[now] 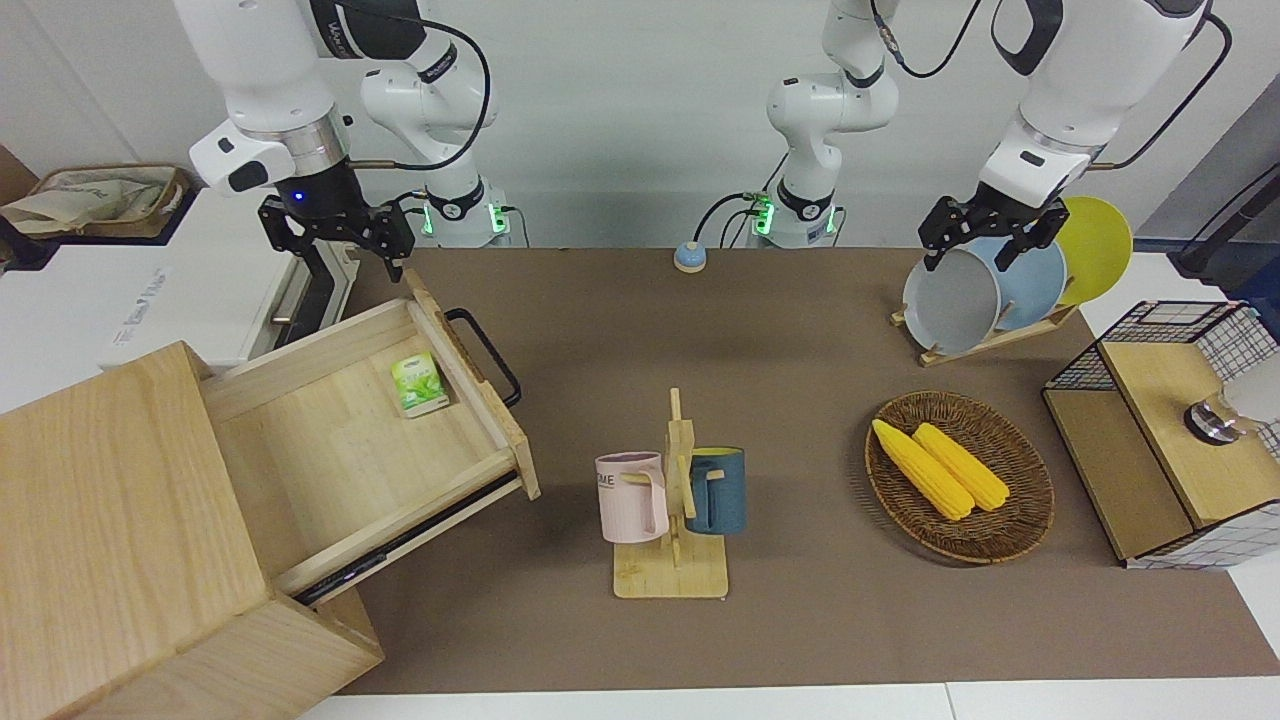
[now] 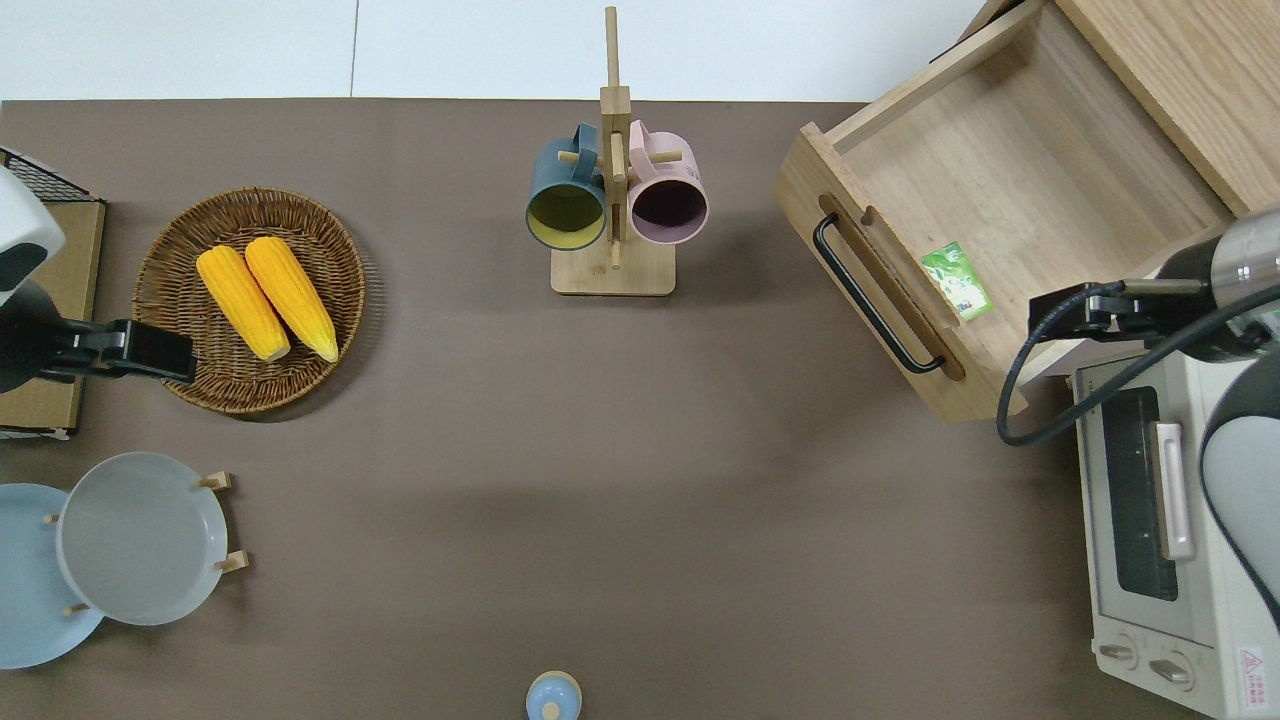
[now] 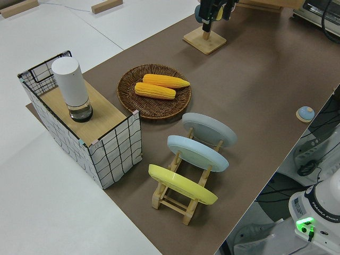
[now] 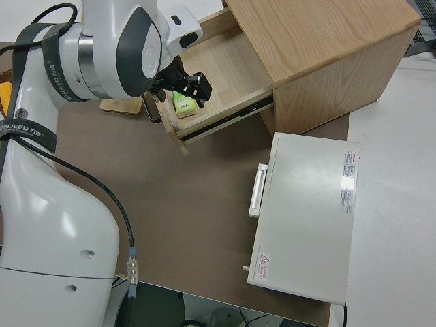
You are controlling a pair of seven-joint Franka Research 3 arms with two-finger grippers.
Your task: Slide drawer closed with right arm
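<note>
At the right arm's end of the table (image 2: pixel 640 480), the wide, shallow light-wood drawer (image 2: pixel 1000 190) stands pulled well out of its big light-wood cabinet (image 1: pixel 110 520), its thick front panel with the black metal loop handle (image 2: pixel 872 297) turned toward the middle of the brown mat. A small green packet (image 2: pixel 957 281) lies flat inside, just beside the front panel.

The right arm's black two-finger tool (image 2: pixel 1068 312) hangs over the drawer's side rail nearest the robots, close to the white oven (image 2: pixel 1160 510). Its fingers look spread apart and hold nothing. The left arm is parked; its tool (image 1: pixel 985 232) also looks spread and empty.

I judge the drawer to be rigid and moderately heavy, riding on side runners, so it should glide with a steady push and resist only if pushed off-axis. Being stiff wood, it needs no gentle grip; a flat push on the front panel would do. The best contact would be the panel face near the handle's middle, so the force runs straight along the runners; pressing near a corner could skew the tray and bind it. The metal loop is smooth and rounded, so fingers pushing on it might slip; the wood beside it offers a surer surface.

The packet is light and may slide when the drawer stops. The cabinet sits at an angle to the table edge, so the push must follow that slant.
</note>
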